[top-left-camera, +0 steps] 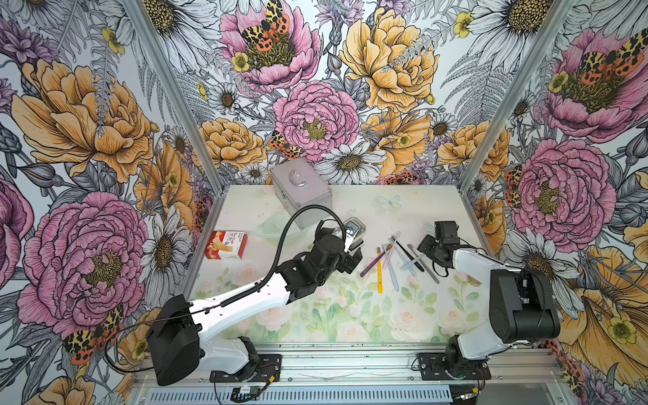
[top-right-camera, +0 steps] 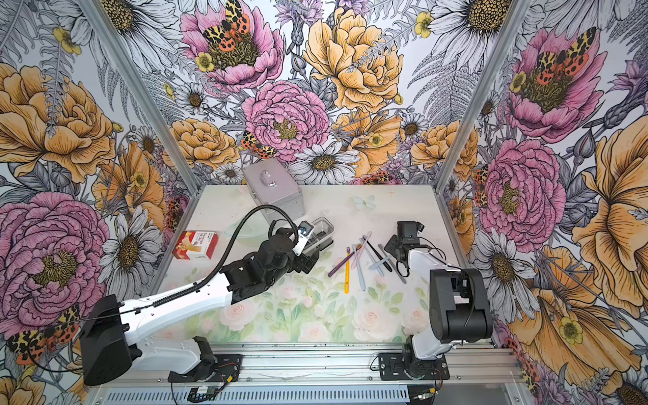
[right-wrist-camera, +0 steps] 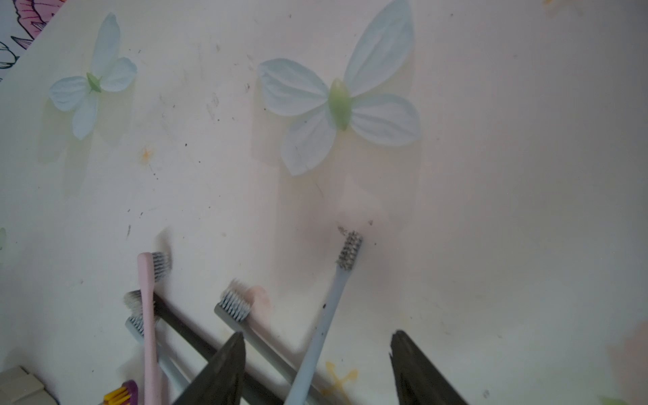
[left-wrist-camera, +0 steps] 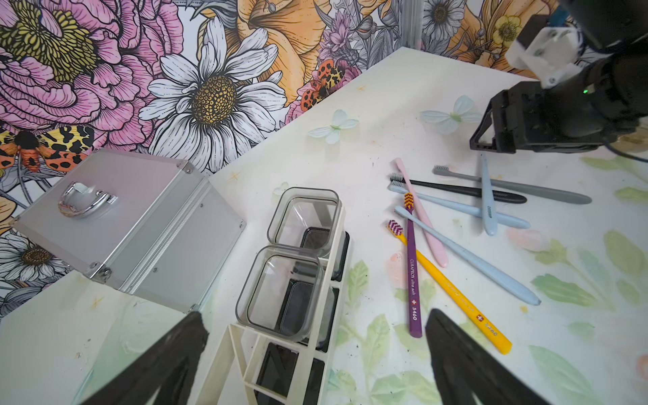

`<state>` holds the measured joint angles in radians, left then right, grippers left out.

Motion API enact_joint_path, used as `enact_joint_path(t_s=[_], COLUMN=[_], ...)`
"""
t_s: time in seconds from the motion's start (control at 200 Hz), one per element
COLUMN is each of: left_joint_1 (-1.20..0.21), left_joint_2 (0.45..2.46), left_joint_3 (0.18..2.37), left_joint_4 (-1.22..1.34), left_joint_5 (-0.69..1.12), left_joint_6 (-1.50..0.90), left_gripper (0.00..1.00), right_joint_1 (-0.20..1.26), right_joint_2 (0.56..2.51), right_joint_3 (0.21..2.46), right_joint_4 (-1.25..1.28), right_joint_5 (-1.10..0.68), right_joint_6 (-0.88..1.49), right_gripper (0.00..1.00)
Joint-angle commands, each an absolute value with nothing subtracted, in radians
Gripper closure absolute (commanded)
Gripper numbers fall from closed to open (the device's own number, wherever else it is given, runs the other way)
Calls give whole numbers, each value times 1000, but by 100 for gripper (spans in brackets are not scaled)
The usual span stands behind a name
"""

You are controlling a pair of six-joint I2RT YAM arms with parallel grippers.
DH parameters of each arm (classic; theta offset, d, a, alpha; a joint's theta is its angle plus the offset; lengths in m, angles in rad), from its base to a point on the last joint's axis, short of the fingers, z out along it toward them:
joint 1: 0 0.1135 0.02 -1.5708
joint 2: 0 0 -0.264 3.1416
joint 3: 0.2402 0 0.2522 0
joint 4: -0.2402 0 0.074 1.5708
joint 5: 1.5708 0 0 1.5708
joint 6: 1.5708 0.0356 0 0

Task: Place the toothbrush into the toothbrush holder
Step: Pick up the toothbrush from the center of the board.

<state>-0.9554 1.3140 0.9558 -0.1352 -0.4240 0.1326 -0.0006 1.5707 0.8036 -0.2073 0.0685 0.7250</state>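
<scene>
Several toothbrushes lie in a loose pile (top-left-camera: 396,259) right of the table's middle. A light blue toothbrush (right-wrist-camera: 329,315) lies across the others (left-wrist-camera: 487,196). My right gripper (right-wrist-camera: 319,335) hangs over it, open, one jaw on each side of its handle and neither touching it. In both top views that gripper (top-left-camera: 426,250) (top-right-camera: 392,245) sits at the pile's right end. The toothbrush holder (left-wrist-camera: 336,280), a white caddy with two clear cups, stands left of the pile, half hidden (top-left-camera: 356,228) behind my left arm. My left gripper (left-wrist-camera: 315,321) is open above its near end, holding nothing.
A silver metal case (top-left-camera: 301,191) stands at the back left, close behind the holder. A red and white box (top-left-camera: 226,244) lies near the left wall. Purple (left-wrist-camera: 412,273), yellow (left-wrist-camera: 456,291) and pink (left-wrist-camera: 424,217) brushes lie nearest the holder.
</scene>
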Motion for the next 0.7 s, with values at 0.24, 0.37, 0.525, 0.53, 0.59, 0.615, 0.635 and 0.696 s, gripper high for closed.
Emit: enact_joint_path(t_s=[0.24,0.37,0.525,0.53,0.59,0.615,0.635,0.696], left_joint_1=[-954,-954,-951,-951,-950,-950,-951,-951], left_joint_2=[1340,1344,1343,1342,1338,1335,1332,1319], left_joint_3=[934,930,923,923,919,916,913,899], left_joint_4=[-81,-74,-70,-70,-66,-62,-58,-44], left_joint_5=[-357,-348,-344,-344,-345,-346,-346,-340], left_joint_6=[113,111,116,116,115,113,111,109], left_gripper=[2,1,2,1,1,1,1,1], right_joint_1=[-3,-3,-6,-6,-7,-10,-11,-19], right_joint_2=[1701,1734,1789,1789,1800,1806,1810,1828], right_joint_3=[877,904,939,940,946,949,953,965], right_joint_4=[-245,-248,-255,-255,-256,-256,-256,-260], right_joint_5=[98,114,81,81,76,70,64,38], right_joint_6=[833,830,811,812,820,821,821,819], right_gripper=[48,58,76,76,77,77,77,78])
